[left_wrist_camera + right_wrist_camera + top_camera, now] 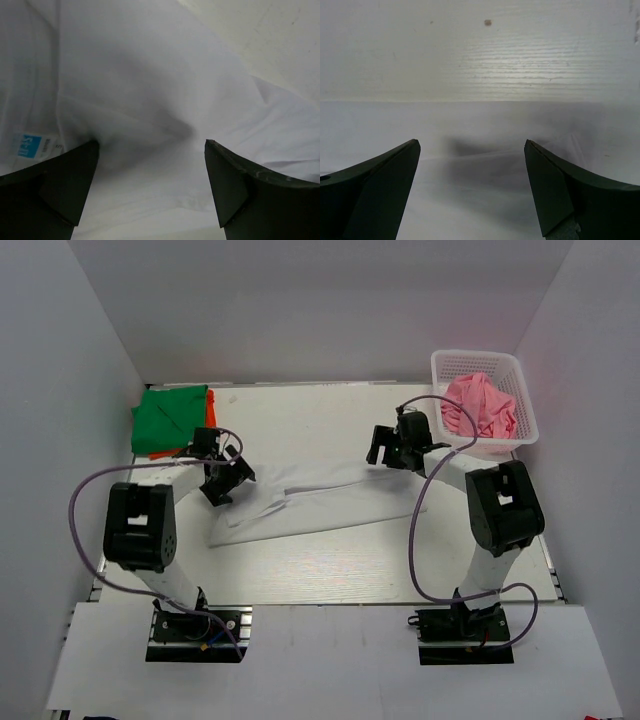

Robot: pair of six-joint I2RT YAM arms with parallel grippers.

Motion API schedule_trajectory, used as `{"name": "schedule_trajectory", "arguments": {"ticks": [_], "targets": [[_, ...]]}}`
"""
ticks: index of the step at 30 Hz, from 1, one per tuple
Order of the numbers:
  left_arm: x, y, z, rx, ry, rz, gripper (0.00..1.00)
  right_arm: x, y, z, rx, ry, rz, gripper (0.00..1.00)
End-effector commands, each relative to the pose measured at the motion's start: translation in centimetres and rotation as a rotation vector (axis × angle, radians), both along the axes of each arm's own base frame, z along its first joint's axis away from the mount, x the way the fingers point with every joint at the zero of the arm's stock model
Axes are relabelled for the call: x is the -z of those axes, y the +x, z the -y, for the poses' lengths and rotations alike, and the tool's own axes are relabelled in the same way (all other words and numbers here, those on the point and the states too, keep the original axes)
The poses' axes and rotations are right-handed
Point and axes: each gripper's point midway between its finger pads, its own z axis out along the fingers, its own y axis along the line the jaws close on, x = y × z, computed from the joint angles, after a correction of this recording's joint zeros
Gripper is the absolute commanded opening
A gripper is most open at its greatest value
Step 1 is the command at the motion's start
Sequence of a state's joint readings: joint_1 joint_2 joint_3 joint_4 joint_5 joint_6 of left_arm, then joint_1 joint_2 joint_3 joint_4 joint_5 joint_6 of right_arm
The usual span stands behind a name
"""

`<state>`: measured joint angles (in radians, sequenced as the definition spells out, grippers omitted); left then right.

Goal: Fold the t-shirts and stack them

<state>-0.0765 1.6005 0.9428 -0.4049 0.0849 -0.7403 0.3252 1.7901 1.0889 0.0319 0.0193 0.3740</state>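
Top view: you have the white t-shirt [320,502] lying across the middle of the table [330,570] as a long, partly folded band, its left end nearer you than its right end. The left gripper [228,483] sits over the shirt's left end and the right gripper [390,452] over its far right edge. Whether either touches the cloth you cannot tell from here. A folded green t-shirt [170,417] rests in the far left corner on top of an orange piece [160,453], of which only an edge shows. A white basket [523,400] stands at the far right corner with a crumpled pink t-shirt [480,406] inside it, just beside the right arm. Left wrist view: your left fingers [60,185] are spread wide and released, with nothing between them. White cloth fills nearly the whole view below them, with soft creases and a blue size label [29,146] near the left finger. Bare table shows at the upper right. Right wrist view: your right fingers [570,195] are likewise spread apart and released, gripping nothing. The shirt's straight edge runs across the view just beyond the fingertips, cloth on the near side and bare wood-grain table on the far side.
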Motion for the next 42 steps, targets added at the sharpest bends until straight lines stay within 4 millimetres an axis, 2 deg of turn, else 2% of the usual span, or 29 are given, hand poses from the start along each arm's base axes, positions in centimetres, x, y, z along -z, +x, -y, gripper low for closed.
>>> {"name": "schedule_trajectory", "arguments": {"ticks": [1,4,5,6,8,9,10,11,12,13,14,15,16,17,18,19,20,21,23,25,28,32,34,35,36,37,40,41,42], "targets": [[0.3,2.9,2.0,0.078,-0.043,0.029,1.00,0.4,-0.1,-1.5,-0.043,0.026,-0.025,0.90],[1.1,5.4,1.4,0.062,0.001,0.008,1.00,2.4,-2.1,-1.3,-0.029,0.008,-0.085,0.90],[3.1,5.5,1.4,0.071,0.009,-0.045,1.00,2.7,-2.6,-1.3,-0.029,0.006,-0.098,0.90],[2.6,7.2,1.5,0.071,0.008,-0.026,1.00,4.1,-4.4,-1.4,-0.043,-0.008,-0.138,0.90],[3.4,8.8,1.7,0.071,0.009,-0.029,1.00,4.7,-6.8,-1.6,-0.061,-0.015,-0.198,0.90],[4.2,10.9,1.7,0.067,0.016,-0.022,1.00,5.0,-9.2,-2.8,-0.118,-0.014,-0.229,0.90],[4.5,12.3,1.9,0.066,0.015,-0.006,1.00,5.9,-11.1,-2.9,-0.140,-0.020,-0.267,0.90],[4.8,13.8,2.2,0.072,0.005,0.006,1.00,4.4,-12.6,-4.4,-0.199,-0.008,-0.246,0.90],[2.2,17.8,3.5,0.083,-0.021,0.101,1.00,5.2,-15.1,-4.8,-0.244,-0.010,-0.294,0.90],[5.7,18.8,4.3,0.099,-0.027,0.051,1.00,5.4,-18.5,-7.1,-0.358,-0.008,-0.322,0.90],[6.4,20.1,5.0,0.108,-0.027,0.044,1.00,4.2,-19.8,-8.2,-0.432,0.012,-0.293,0.90],[2.6,24.8,6.5,0.121,-0.057,0.171,1.00,4.3,-21.8,-9.2,-0.522,0.018,-0.299,0.90],[2.9,26.4,7.9,0.142,-0.090,0.194,1.00,3.9,-24.9,-11.7,-0.687,0.003,-0.282,0.90],[4.2,28.8,9.8,0.166,-0.132,0.240,1.00,3.9,-26.1,-12.4,-0.747,-0.015,-0.288,0.90],[4.5,29.4,11.5,0.199,-0.229,0.259,1.00,3.7,-26.4,-13.5,-0.827,-0.037,-0.261,0.90],[4.9,29.7,13.2,0.216,-0.286,0.285,1.00,3.8,-28.6,-14.8,-0.977,-0.063,-0.230,0.90],[5.3,30.3,15.0,0.234,-0.351,0.350,1.00,4.6,-29.3,-15.2,-1.025,-0.078,-0.247,0.90],[5.1,30.0,16.1,0.259,-0.427,0.370,1.00,4.3,-30.3,-16.7,-1.103,-0.044,-0.255,0.90],[4.5,30.1,18.5,0.260,-0.478,0.399,1.00,4.4,-31.8,-17.8,-1.223,-0.023,-0.257,0.90],[5.1,30.2,19.7,0.264,-0.479,0.404,1.00,3.9,-31.9,-18.8,-1.272,-0.040,-0.204,0.90],[3.2,30.6,21.8,0.290,-0.495,0.483,1.00,3.2,-32.5,-19.5,-1.348,-0.048,-0.132,0.90],[1.7,31.2,22.4,0.274,-0.463,0.535,1.00,2.4,-32.6,-19.8,-1.362,-0.039,-0.084,0.90],[-0.2,31.7,22.5,0.282,-0.471,0.584,1.00,1.9,-32.8,-20.1,-1.380,-0.022,-0.056,0.90],[-2.3,32.0,22.6,0.288,-0.477,0.622,1.00,1.3,-32.8,-20.2,-1.380,-0.017,-0.033,0.90],[-2.8,32.2,22.7,0.290,-0.479,0.634,1.00,0.9,-32.2,-20.3,-1.364,-0.023,-0.001,0.90],[-5.5,32.3,22.5,0.294,-0.469,0.667,1.00,0.4,-31.9,-20.5,-1.359,-0.025,0.023,0.90],[-10.3,33.0,21.3,0.267,-0.387,0.752,1.00,-2.9,-32.4,-20.8,-1.399,0.031,0.113,0.90],[-14.0,32.6,21.1,0.285,-0.375,0.806,1.00,-3.8,-33.1,-20.7,-1.425,0.069,0.126,0.90],[-16.0,32.3,21.0,0.297,-0.366,0.841,1.00,-4.2,-33.0,-20.7,-1.423,0.077,0.146,0.90]]}}
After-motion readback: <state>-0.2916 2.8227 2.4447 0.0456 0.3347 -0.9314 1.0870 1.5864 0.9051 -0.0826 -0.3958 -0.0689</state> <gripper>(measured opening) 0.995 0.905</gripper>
